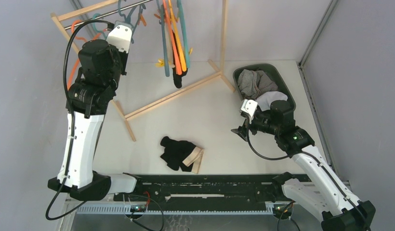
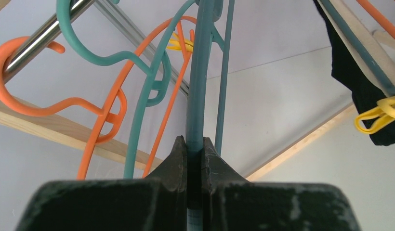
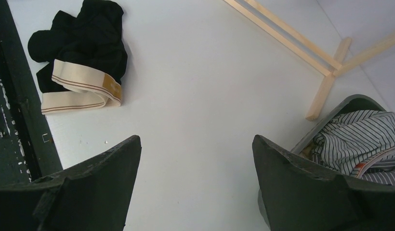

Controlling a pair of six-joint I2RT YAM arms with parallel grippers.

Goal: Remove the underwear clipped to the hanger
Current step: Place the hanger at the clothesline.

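Note:
A black brief (image 1: 177,77) hangs from the bunch of teal and orange hangers (image 1: 171,33) on the rack, held by a yellow clip (image 2: 378,118). It shows at the right edge of the left wrist view (image 2: 364,91). My left gripper (image 1: 125,19) is raised at the rail. In the left wrist view it (image 2: 194,144) is shut on the bar of a teal hanger (image 2: 198,86). A black brief with a cream waistband (image 1: 180,153) lies on the table and also shows in the right wrist view (image 3: 82,43). My right gripper (image 1: 239,131) is open and empty above the table (image 3: 195,144).
A dark green basket (image 1: 235,73) at the back right holds a striped cloth (image 1: 253,82) and a white cloth (image 1: 272,98). The wooden rack's legs (image 1: 171,96) cross the table's back half. A metal rail (image 2: 41,33) carries orange and teal hangers. Walls close in both sides.

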